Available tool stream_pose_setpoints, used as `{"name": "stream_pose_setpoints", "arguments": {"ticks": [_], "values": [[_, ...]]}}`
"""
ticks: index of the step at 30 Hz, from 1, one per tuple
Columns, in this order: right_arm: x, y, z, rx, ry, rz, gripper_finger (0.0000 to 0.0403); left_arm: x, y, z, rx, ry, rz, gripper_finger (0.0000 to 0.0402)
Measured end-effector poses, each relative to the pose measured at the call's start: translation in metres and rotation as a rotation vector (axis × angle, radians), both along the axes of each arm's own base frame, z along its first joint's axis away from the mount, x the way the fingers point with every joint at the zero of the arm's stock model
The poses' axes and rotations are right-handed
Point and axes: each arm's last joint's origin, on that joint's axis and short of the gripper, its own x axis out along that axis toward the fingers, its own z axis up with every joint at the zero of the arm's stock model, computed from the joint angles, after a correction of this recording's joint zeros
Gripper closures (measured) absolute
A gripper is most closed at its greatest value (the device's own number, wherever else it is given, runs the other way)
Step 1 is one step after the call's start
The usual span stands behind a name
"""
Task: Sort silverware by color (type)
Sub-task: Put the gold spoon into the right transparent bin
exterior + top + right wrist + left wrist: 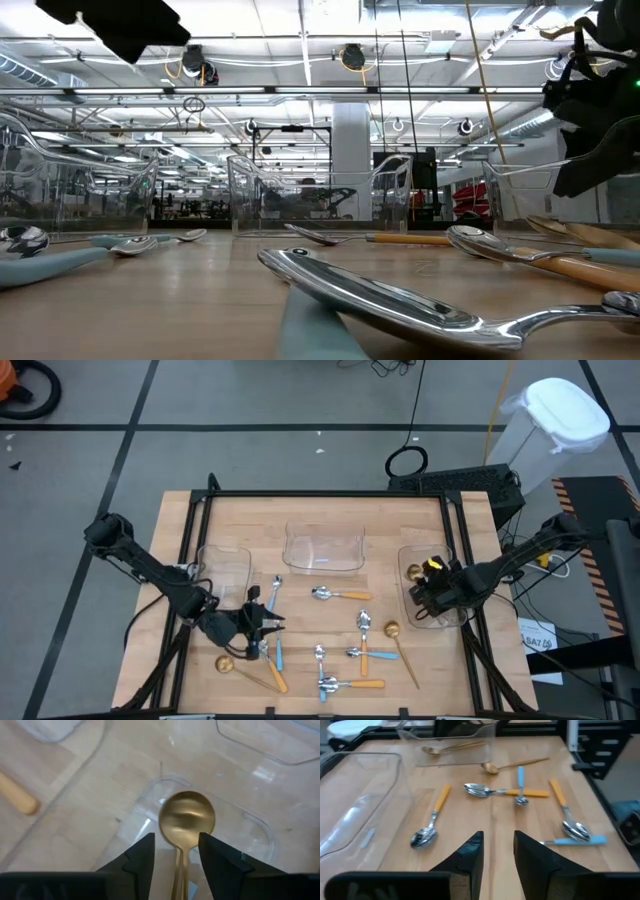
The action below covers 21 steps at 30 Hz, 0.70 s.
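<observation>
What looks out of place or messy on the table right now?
Several spoons lie crossed rather than apart: near the front edge a blue-handled spoon overlaps an orange-handled spoon, and another blue one crosses an orange one. The middle tray looks empty. Nothing seems spilled or damaged.

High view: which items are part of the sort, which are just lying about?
Job:
orange-handled spoons
blue-handled spoons
gold spoons
three clear trays
left gripper
right gripper

Lying about:
white bin
cable coil
</observation>
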Motion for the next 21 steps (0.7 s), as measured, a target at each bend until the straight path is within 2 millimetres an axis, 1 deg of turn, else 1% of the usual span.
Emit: {"name": "stream_pose_setpoints", "arguments": {"ticks": [3, 5, 8, 12, 15, 18, 21], "values": [[-0.002, -0.001, 0.005, 0.026, -0.029, 0.015, 0.0254, -0.005, -0.007, 0.0, -0.005, 0.008, -0.055, 0.0293], [0.0, 0.0, 0.013, 0.043, -0.059, 0.028, 0.0254, -0.008, -0.012, 0.0, -0.018, 0.013, -0.087, 0.0292], [0.005, 0.003, 0.028, 0.051, -0.093, 0.07, 0.0254, -0.012, -0.018, 0.001, -0.038, 0.018, -0.126, 0.0292], [0.017, 0.009, 0.055, 0.046, -0.142, 0.137, 0.0254, -0.019, -0.026, 0.0, -0.041, 0.022, -0.171, 0.0292], [0.028, 0.017, 0.069, 0.041, -0.188, 0.211, 0.0254, -0.023, -0.032, -0.001, -0.037, 0.027, -0.197, 0.0292], [0.042, 0.031, 0.077, 0.012, -0.261, 0.314, 0.0254, -0.025, -0.038, -0.007, -0.026, 0.052, -0.23, 0.0274], [0.055, 0.046, 0.08, -0.027, -0.329, 0.426, 0.0254, -0.021, -0.05, -0.013, -0.014, 0.084, -0.243, 0.0233]]}}
